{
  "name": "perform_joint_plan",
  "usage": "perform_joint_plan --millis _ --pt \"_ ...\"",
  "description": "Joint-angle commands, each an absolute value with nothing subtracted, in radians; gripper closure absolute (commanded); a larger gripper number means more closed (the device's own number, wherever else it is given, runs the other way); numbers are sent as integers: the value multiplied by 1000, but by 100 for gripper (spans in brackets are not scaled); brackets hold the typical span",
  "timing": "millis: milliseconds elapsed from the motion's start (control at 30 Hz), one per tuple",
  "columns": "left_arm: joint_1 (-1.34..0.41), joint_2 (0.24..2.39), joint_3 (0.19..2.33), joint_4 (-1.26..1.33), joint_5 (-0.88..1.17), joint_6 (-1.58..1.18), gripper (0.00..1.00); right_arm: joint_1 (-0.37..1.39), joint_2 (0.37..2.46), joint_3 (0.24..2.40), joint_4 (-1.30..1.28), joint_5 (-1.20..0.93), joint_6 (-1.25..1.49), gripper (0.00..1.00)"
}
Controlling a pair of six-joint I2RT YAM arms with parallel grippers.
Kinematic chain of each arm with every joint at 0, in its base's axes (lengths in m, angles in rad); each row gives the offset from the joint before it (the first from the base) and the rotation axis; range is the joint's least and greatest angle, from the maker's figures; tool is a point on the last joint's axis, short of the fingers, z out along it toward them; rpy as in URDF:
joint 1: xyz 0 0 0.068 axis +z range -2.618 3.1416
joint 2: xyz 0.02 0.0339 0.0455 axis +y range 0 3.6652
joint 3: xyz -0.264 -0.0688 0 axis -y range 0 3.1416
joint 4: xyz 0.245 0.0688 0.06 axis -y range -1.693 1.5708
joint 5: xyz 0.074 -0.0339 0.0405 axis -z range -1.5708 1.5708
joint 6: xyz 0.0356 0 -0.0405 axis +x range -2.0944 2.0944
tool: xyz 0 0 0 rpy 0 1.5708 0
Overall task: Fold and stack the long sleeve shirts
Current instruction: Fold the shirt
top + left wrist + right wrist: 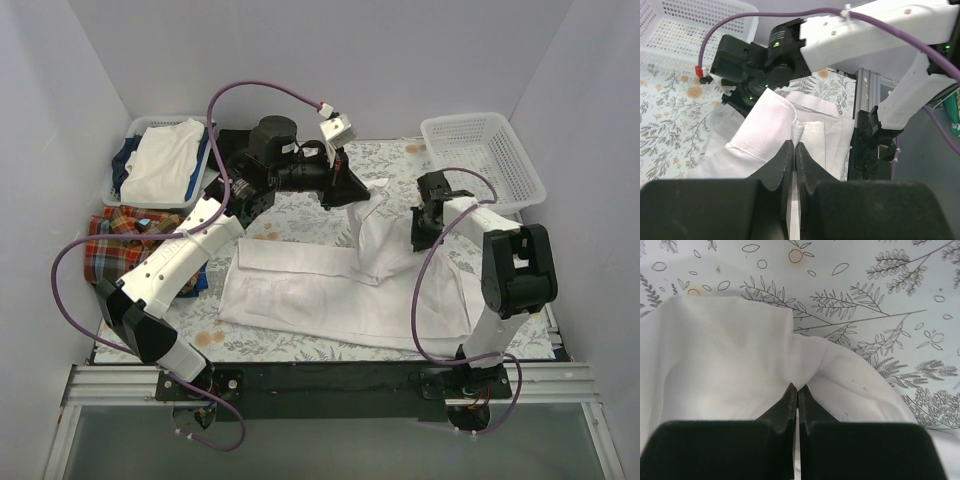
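Both claws were clamped shut on cloth.

Left gripper (794, 146): black fingers pressed together, pinching a raised fold of the white shirt (330, 295) at a stitched hem edge. Thin, smooth woven fabric, and it lifted into a peak at the tips.

Right gripper (798, 389): tips together, with a small tuck of the same white fabric nipped between them. The cloth draped away on both sides in soft creases.

From the top view, the white shirt lay spread across the middle of the table, long and roughly rectangular. One part was pulled up and back toward the left claw, with the right claw on its right-hand part.

The plaid shirt (120, 235), red, orange and blue checks, sat bunched at the left edge of the table, partly under the left arm.

The tablecloth (300, 215) was pale with a fern-and-flower print and some brownish stains.

A white slotted plastic basket (135, 130) at back left held a folded white garment (165, 160) with blue cloth beside it. A second basket (500, 180) of the same kind stood at back right.

Purple cables (70, 290) looped off both arms.

I could not read any lettering in these views.
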State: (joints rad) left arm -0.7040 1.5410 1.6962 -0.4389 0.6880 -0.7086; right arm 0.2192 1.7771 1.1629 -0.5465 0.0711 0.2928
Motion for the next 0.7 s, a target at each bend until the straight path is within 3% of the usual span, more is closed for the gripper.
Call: perform_joint_plan --millis 0,367,667 --pt "-701 1459 1713 -446 641 -686 100 222 1632 1138 -565 106 328 99" --pt "-699 1417 1718 -479 577 -666 100 222 1399 970 -529 6 350 99" --pt "-698 1410 1703 -466 534 -663 100 221 1250 799 -586 83 393 99"
